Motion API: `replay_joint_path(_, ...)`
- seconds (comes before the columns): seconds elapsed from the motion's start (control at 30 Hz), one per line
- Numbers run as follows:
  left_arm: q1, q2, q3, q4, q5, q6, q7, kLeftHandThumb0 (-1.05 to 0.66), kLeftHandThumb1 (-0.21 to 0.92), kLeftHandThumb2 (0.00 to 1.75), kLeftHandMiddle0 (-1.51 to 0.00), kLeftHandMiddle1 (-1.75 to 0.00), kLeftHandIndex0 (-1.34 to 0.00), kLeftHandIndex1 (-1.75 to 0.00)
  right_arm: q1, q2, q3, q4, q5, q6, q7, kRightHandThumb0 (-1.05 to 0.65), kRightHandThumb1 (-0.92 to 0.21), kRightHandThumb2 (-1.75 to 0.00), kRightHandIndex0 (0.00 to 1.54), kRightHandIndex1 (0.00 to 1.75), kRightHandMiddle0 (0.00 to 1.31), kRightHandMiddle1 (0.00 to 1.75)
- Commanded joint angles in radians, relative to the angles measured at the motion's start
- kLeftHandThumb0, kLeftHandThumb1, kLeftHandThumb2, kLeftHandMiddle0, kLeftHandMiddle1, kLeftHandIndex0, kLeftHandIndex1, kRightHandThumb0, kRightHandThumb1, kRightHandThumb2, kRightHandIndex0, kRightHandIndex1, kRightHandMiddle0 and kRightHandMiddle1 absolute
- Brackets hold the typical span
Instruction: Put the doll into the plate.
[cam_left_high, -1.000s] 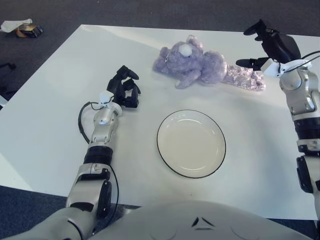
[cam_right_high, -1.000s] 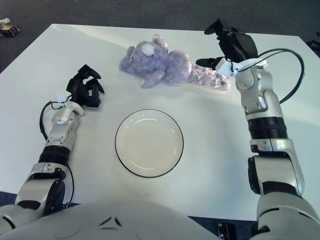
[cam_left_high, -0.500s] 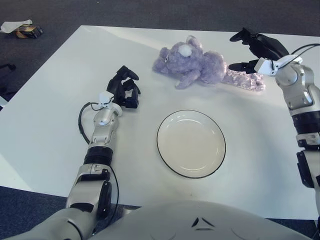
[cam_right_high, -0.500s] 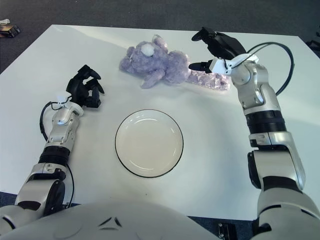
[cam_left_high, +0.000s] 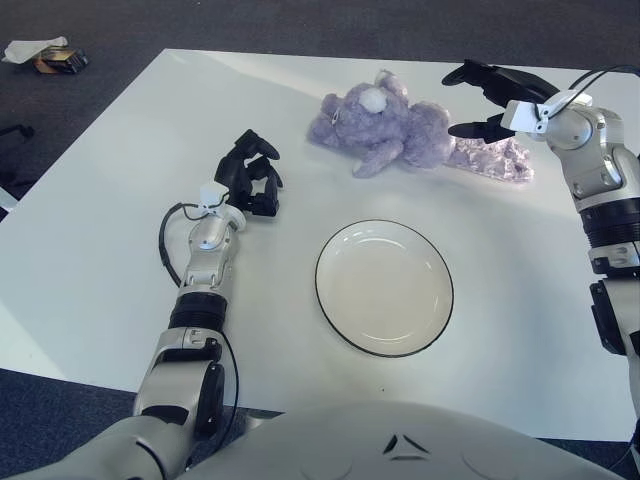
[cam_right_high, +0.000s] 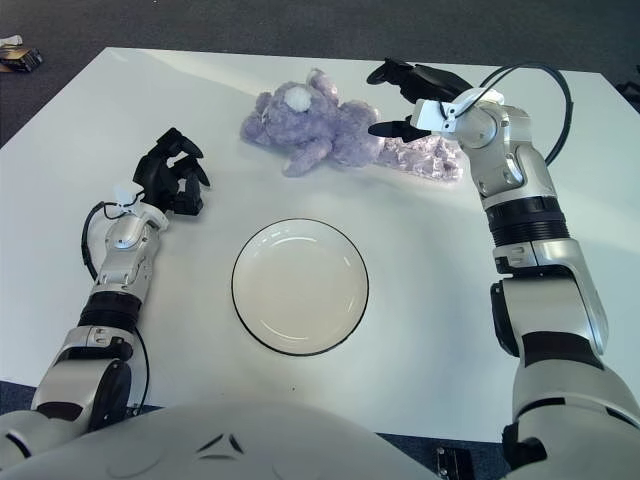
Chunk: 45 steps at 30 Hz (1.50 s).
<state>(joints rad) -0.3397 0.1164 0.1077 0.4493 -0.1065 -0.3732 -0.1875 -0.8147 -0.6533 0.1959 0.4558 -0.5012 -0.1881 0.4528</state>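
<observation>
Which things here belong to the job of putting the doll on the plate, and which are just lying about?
Part of the job:
- purple doll
- plate
- right hand, open above the doll's tail end

Just lying about:
- left hand, idle left of the plate
- small clutter on the floor

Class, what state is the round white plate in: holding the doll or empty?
Empty. The round white plate shows only bare surface; the purple plush doll lies on the table beyond it, the open right hand above its tail end.
</observation>
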Motion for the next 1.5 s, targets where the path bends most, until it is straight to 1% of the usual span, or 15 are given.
replay_joint_path(0.0,0.052,-0.018,-0.007,0.011,0.009,0.012,0.014,-0.02,0.15,1.53,-0.78,-1.74,-0.47,-1.74,-0.033,0.010,0.011,0.024,0.004,0.010,0.005,-1.03,-0.92,-0.66,0.00,0.31,0.00,0.54)
replay_joint_path(0.23,0.056,-0.017,-0.011,-0.001,0.005,0.015,0.011,-0.02,0.17,1.49,-0.77,-1.72,-0.45,-1.75,-0.058,0.024,0.029,0.064,0.003,0.001,0.008,-1.04,-0.92,-0.71,0.01,0.32,0.00,0.53)
replay_joint_path(0.57,0.057,-0.012,-0.012,-0.004,0.002,0.010,0.003,-0.02,0.19,1.49,-0.75,-1.74,-0.44,-1.75,-0.100,0.051,0.053,0.128,0.002,0.009,0.011,-1.05,-0.92,-0.72,0.01,0.34,0.00,0.52)
replay_joint_path(0.9,0.060,-0.011,-0.013,-0.014,0.010,0.013,0.016,-0.02,0.12,1.56,-0.80,-1.75,-0.50,-1.74,-0.138,0.070,0.072,0.196,0.004,-0.001,0.007,-1.05,-0.92,-0.74,0.00,0.34,0.00,0.55)
replay_joint_path(1.17,0.064,-0.010,-0.015,-0.021,0.016,0.018,0.024,-0.02,0.10,1.58,-0.81,-1.75,-0.51,-1.74,-0.161,0.080,0.083,0.244,-0.005,-0.001,-0.007,-1.05,-0.92,-0.76,0.02,0.36,0.00,0.53)
replay_joint_path(1.27,0.064,-0.011,-0.015,-0.023,0.017,0.019,0.027,-0.02,0.12,1.56,-0.79,-1.75,-0.49,-1.74,-0.169,0.089,0.086,0.266,-0.008,0.001,-0.019,-1.05,-0.92,-0.76,0.04,0.38,0.00,0.52)
replay_joint_path(1.47,0.065,-0.015,-0.017,-0.029,0.026,0.018,0.044,-0.02,0.08,1.59,-0.82,-1.75,-0.53,-1.72,-0.196,0.109,0.100,0.340,-0.017,-0.007,-0.062,-1.05,-0.92,-0.78,0.10,0.43,0.00,0.53)
